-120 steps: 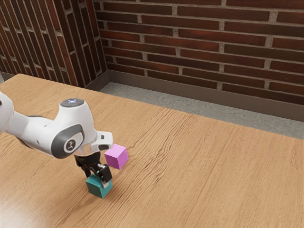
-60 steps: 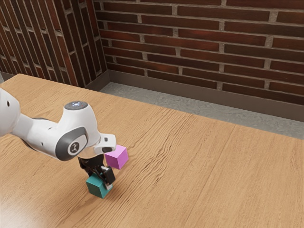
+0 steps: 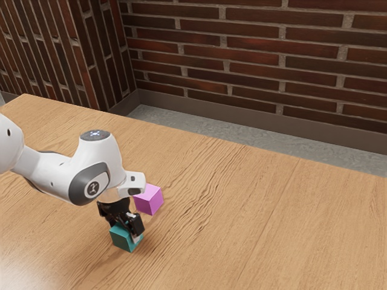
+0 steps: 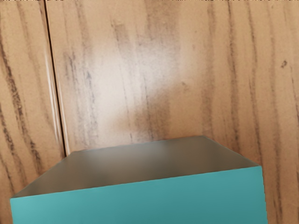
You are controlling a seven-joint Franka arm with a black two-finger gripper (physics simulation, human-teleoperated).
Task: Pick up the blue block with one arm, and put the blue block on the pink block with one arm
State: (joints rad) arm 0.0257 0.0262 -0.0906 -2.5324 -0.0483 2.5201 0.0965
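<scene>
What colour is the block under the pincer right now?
Teal: the block shows best in the wrist view.

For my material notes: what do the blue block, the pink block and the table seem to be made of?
Blue block: probably matte plastic or painted wood; flat uniform colour, no shine. Pink block: the same look. Table: wood or wood veneer; visible grain lines.

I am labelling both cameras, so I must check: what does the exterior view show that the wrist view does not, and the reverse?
Exterior view: the arm, the tool at the teal block, the pink block near it, and the brick wall. Wrist view: a dark seam in the table beside the block. Both: the teal block and the wooden table.
</scene>
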